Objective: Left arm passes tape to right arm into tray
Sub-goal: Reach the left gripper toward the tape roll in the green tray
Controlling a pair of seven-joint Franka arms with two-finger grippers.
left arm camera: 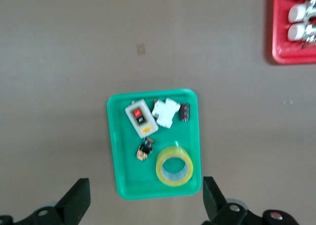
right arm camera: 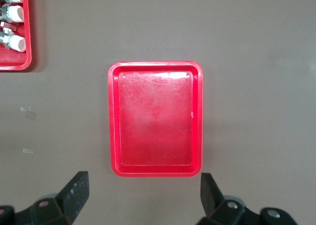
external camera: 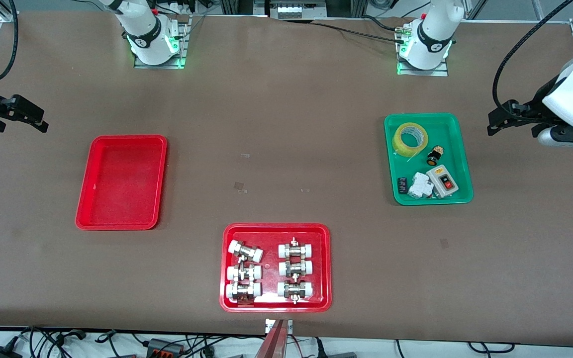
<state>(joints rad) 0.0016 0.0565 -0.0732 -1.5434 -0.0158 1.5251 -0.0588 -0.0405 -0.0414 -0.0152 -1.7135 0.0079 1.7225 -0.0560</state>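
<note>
Even, bright overhead light falls on the brown desk (external camera: 286,124), and shadows are soft and short. Green lamps glow at both arm bases and tint the desk beside them. The front view is sharp. A white glare streak lies on the floor of the tray (right arm camera: 155,119) in the right wrist view, near one short rim; that view is otherwise crisp. The left wrist view is slightly soft: the green tray (left arm camera: 118,151) and the tape (left arm camera: 174,167) have blurred edges, and the tape's film shines faintly.
</note>
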